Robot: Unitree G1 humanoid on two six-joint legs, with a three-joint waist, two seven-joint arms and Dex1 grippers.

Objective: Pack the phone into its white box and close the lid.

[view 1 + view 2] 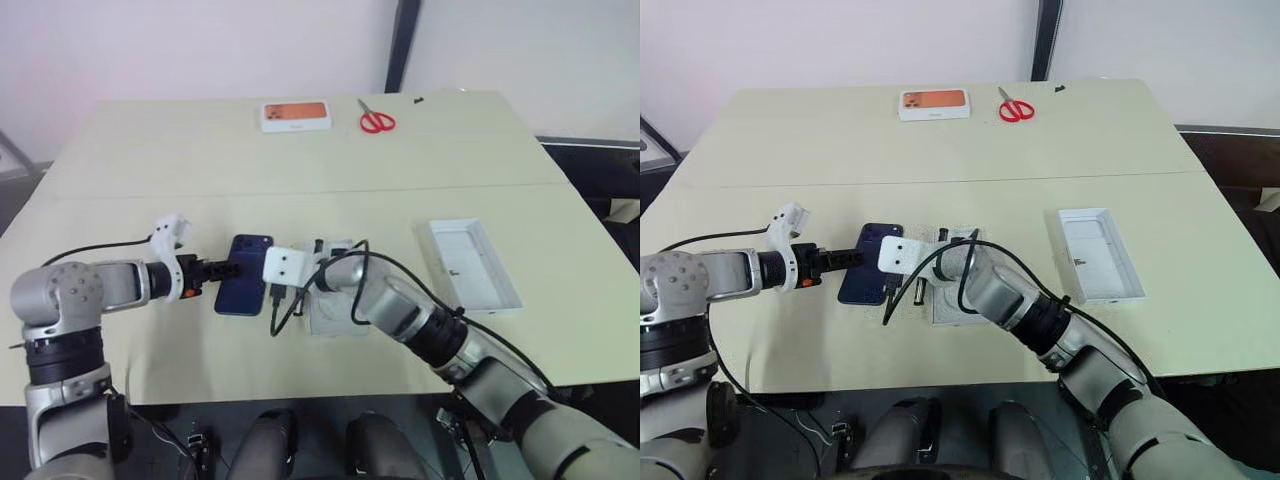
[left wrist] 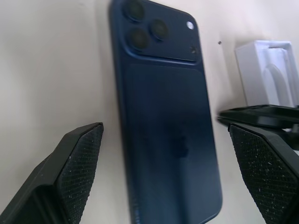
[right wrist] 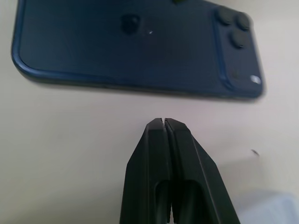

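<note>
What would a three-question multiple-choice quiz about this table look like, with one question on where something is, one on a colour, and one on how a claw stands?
1. Where do the scissors lie?
A. At the far edge of the table, beside the white box with orange picture
B. Inside the lid
C. Under the phone

2. What colour is the phone?
A. Red
B. Dark navy blue
C. White

3. How does the right claw stand?
A. Wide open
B. Shut on the phone
C. Shut, holding nothing

Answers:
1 A, the red-handled scissors sit near the far edge, just right of the orange-pictured box.
2 B, its back with the camera cluster shows dark blue.
3 C, the right wrist view shows its fingers pressed together short of the phone's edge, while the left claw stands open around the phone.
</note>
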